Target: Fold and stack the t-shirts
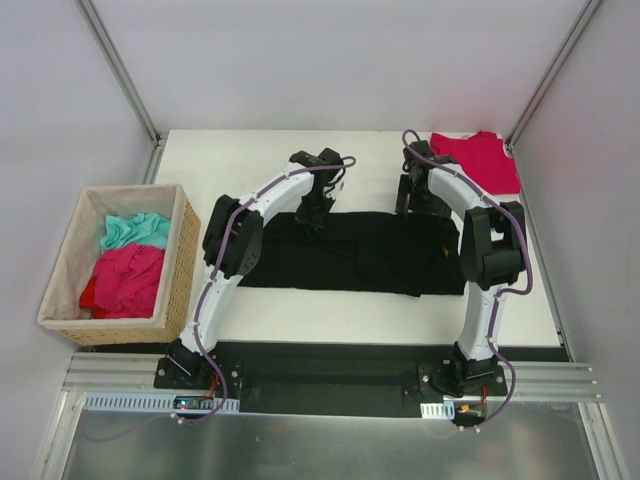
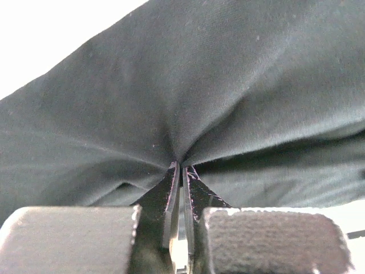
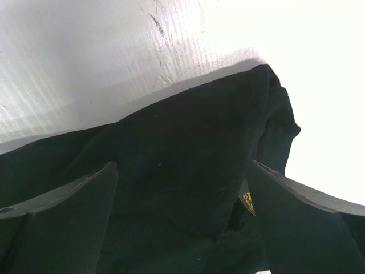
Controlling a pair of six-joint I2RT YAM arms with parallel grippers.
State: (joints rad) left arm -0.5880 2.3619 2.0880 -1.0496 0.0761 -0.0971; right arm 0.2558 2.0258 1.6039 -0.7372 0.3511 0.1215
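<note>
Left gripper (image 2: 181,171): fingers pinched tight on a small fold of the black t-shirt (image 2: 228,85), creases fanning out from the nip. In the overhead view it sits in from the shirt's far edge, left of centre.

Black t-shirt (image 1: 350,255): laid across the middle of the table (image 1: 230,170) as a long flat band between the two arms. Not yet a compact fold. Whether it has been doubled over once cannot be told from above, as the cloth is too dark to show layers.

Right gripper (image 3: 183,165): fingers spread wide and holding nothing, poised over the shirt's far right corner. A small yellow tag (image 3: 248,201) shows on the cloth below.

Red t-shirt (image 1: 480,160): at the far right corner of the table, flat and squared off, well apart from the black one. Judged to be the finished item and the base of the stack.

Basket (image 1: 180,260): on the left, off the table's edge, holding a teal cloth (image 1: 135,230) and a pink cloth (image 1: 125,280).

Progress: one shirt set aside. The black one is gripped on one side only. Its folds and its placing on the red shirt remain, then the basket's contents, if they count as shirts.
</note>
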